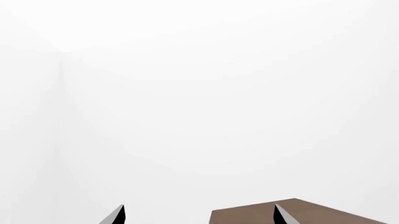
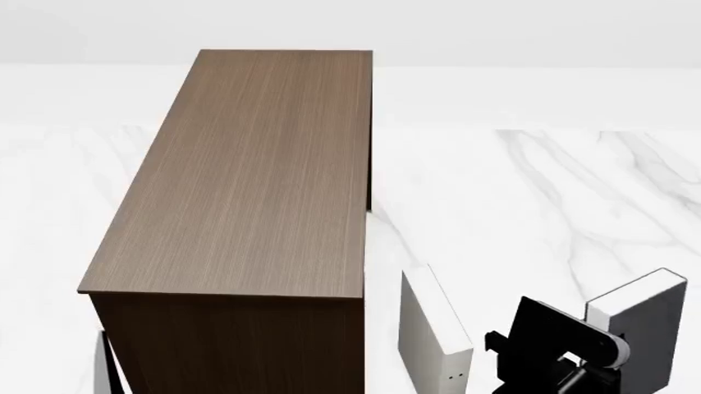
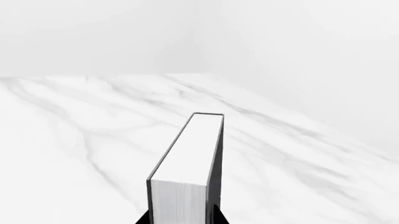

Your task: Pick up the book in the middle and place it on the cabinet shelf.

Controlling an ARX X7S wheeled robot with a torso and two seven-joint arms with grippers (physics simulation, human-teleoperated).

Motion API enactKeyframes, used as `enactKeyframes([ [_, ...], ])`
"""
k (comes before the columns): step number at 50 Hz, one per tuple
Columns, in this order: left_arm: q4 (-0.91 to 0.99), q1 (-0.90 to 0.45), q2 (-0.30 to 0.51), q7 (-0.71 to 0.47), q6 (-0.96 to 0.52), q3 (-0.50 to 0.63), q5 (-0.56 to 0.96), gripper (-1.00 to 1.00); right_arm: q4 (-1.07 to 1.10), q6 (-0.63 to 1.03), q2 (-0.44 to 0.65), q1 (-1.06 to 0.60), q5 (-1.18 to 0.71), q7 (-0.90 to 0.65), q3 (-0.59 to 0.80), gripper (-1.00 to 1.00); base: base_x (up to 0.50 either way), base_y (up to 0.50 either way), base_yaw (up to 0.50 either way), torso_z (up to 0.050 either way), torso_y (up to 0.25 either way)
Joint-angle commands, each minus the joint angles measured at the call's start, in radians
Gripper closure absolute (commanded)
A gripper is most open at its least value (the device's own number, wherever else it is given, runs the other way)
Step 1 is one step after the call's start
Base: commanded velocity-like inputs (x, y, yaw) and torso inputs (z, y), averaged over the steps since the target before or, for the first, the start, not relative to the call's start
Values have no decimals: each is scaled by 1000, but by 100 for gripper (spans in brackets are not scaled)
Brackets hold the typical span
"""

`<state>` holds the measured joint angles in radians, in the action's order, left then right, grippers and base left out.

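Note:
The book (image 3: 190,154) has a dark grey cover and white page edges, and it sits clamped between the black fingers of my right gripper (image 3: 181,220). It points away from the camera over the marble. In the head view the book (image 2: 654,332) stands upright at the lower right, beside the black right wrist (image 2: 547,345). The cabinet shelf (image 2: 258,180) is a long dark brown wood block to the book's left, with a bare flat top. My left gripper (image 1: 199,215) is open and holds nothing. One corner of the cabinet shelf (image 1: 249,215) shows past its fingertips.
A cream-white book (image 2: 432,328) stands upright between the cabinet and the held book, close to the cabinet's right side. The white marble surface (image 2: 547,189) stretches out to the right of the cabinet. A pale wall lies behind.

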<state>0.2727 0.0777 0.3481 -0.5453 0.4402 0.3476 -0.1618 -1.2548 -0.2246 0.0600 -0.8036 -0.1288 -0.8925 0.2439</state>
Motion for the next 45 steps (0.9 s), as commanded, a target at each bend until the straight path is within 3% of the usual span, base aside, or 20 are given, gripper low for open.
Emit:
enactKeyframes([
  [1, -7, 8, -15, 22, 10, -13, -16, -100, 469, 223, 32, 114, 51, 14, 11, 100, 0, 0, 0, 0, 0],
  [11, -4, 0, -16, 24, -14, -12, -4, -100, 884, 455, 107, 173, 49, -27, -8, 100, 0, 0, 0, 0, 2],
  [26, -5, -10, -14, 24, -33, -12, 11, -100, 1401, 610, 164, 220, -96, 62, -45, 100, 0, 0, 0, 0, 1],
  [45, -14, -13, -9, 22, -29, -2, 10, -100, 1652, 667, 98, 215, -492, 184, -193, 100, 0, 0, 0, 0, 1],
])
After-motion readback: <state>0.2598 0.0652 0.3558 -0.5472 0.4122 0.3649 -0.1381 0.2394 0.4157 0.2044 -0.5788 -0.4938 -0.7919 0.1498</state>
